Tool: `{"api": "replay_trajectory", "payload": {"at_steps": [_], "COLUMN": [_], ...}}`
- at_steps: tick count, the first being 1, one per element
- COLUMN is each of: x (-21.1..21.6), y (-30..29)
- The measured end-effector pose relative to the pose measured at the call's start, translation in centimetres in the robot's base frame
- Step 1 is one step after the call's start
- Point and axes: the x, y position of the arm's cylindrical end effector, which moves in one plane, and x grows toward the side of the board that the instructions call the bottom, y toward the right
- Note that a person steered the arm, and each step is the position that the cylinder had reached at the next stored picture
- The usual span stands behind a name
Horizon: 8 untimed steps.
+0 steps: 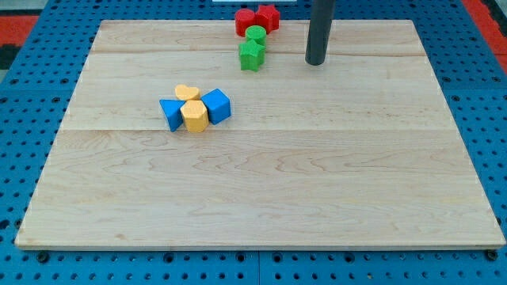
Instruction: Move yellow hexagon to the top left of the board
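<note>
My tip [315,62] rests on the desk [317,198] near the view's top, right of the green blocks [253,47], well apart from the yellow hexagon [194,116], which sits left of centre, touching two blue blocks [217,105] and a yellow heart [187,93]

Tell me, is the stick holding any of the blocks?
No. My tip holds nothing; it stands apart from the yellow hexagon, right of the green blocks.
</note>
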Motion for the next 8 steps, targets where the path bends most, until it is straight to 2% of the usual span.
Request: {"api": "replay_trajectory", "payload": {"at_steps": [1, 2, 3, 4, 5, 6, 8], "x": [2.0, 7.6, 14.8, 17.8, 18.0, 17.2, 12.5], "y": [-0.4, -1.1, -3.8, -10.4, -14.4, -14.3, -17.1]}}
